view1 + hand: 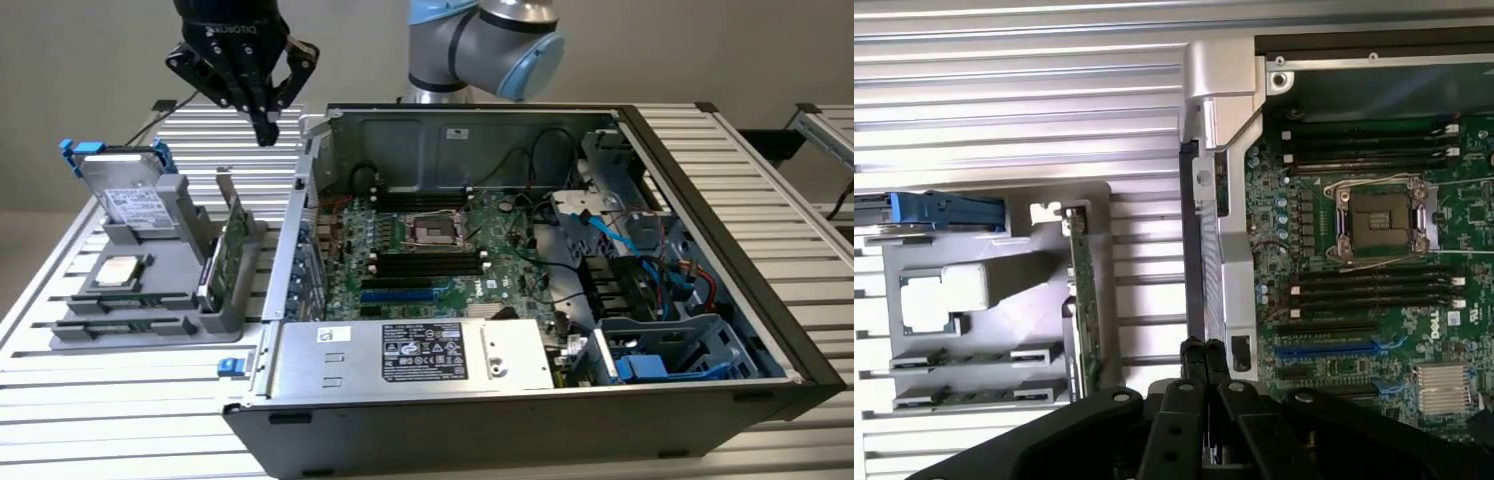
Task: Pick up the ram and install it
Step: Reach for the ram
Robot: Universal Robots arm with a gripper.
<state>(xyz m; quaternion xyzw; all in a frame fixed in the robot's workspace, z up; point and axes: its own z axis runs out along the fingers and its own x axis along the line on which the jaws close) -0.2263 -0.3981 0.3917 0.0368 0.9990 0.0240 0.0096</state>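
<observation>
- Black multi-link gripper (pixel 267 128) on the grey-and-blue robot arm (pixel 467 45) hangs high up, fingers pressed together w/ nothing between them.
- It sits over the ribbed aluminium table (pixel 120 420), btwn the grey plastic parts holder (pixel 80 335) and the open black PC case (pixel 534 430), nearer the case's back corner.
- Wrist view: the joined tips (pixel 1204 352) line up over the case's silver side wall (pixel 1226 260).
- Ram (pixel 127 301), a thin green stick, looks to stand edge-up in a narrow slot at the holder's end farthest from the drive. It's seen edge-on, so chips and label can't be made out, and it's well apart from the gripper.
- A second narrow slot lies just beside it; can't tell what's in that one.
- Boxy silver hard drive w/ blue rails (pixel 127 195) stands upright at the holder's other end.
- Square silver processor chip (pixel 120 270) lies flat mid-holder.
- Tall green expansion card (pixel 230 255) stands upright on the holder's side nearest the case.
- Green motherboard (pixel 494 240) lies inside the case, w/ long black memory slots (pixel 427 262) either side of the CPU socket (pixel 430 232).
</observation>
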